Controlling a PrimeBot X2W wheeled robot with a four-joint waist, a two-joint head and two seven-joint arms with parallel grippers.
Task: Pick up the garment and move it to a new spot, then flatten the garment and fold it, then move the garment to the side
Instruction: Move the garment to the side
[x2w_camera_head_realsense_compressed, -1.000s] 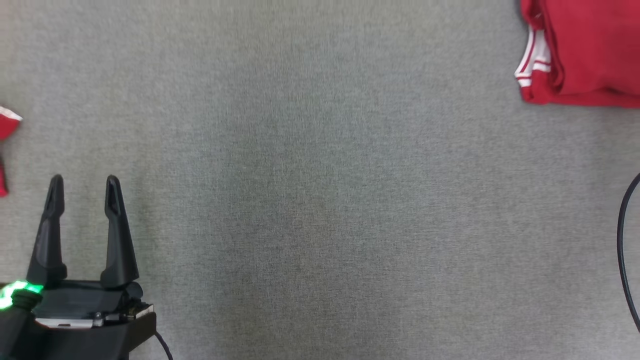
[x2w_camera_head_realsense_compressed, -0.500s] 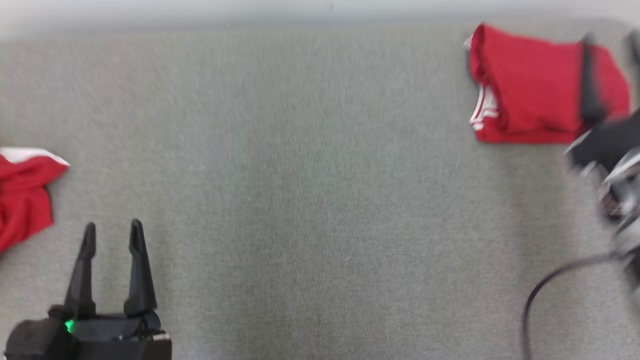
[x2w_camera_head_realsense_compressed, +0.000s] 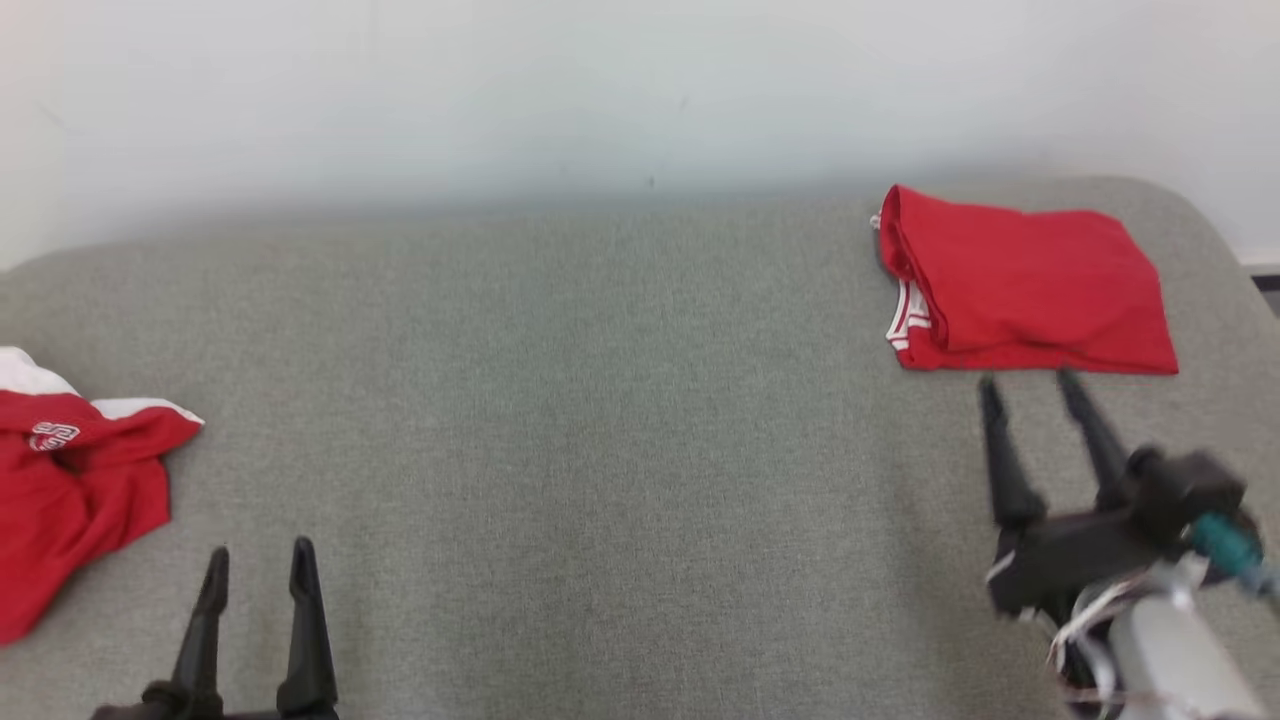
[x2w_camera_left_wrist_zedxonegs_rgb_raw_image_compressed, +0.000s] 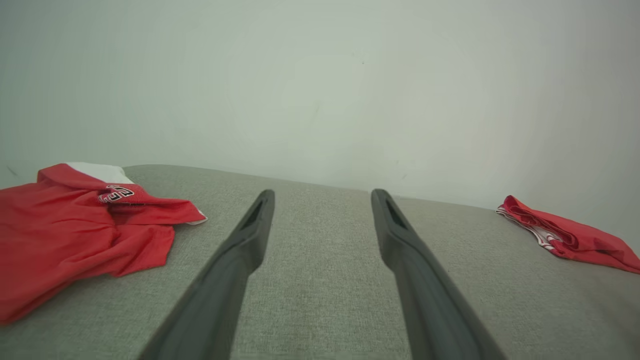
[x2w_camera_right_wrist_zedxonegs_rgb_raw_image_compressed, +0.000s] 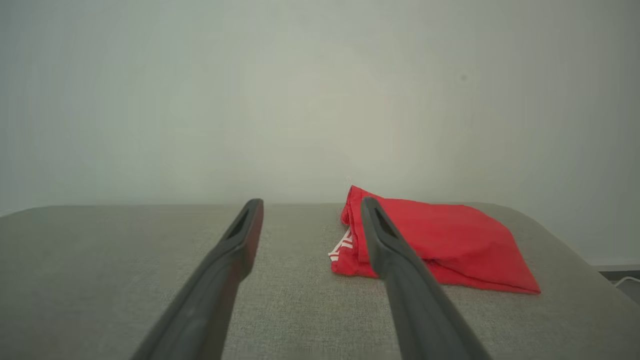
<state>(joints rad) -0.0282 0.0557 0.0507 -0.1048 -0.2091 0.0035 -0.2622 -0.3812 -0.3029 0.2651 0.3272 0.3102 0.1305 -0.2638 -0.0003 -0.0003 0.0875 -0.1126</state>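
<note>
The left fingers (x2w_camera_head_realsense_compressed: 305, 620) and right fingers (x2w_camera_head_realsense_compressed: 1000, 450) are spread wide, empty. The jersey (x2w_camera_head_realsense_compressed: 80, 480), judged limp and light, is best pinched at its nearest edge.

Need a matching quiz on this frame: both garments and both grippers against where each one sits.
1. folded red garment
2. crumpled red garment
3. left gripper
4. right gripper

A. open, fingers pointing toward item 1
B. left edge of the grey surface
C. far right corner of the surface
D. open, lower left of the head view

Pairs: 1-C, 2-B, 3-D, 4-A
</note>
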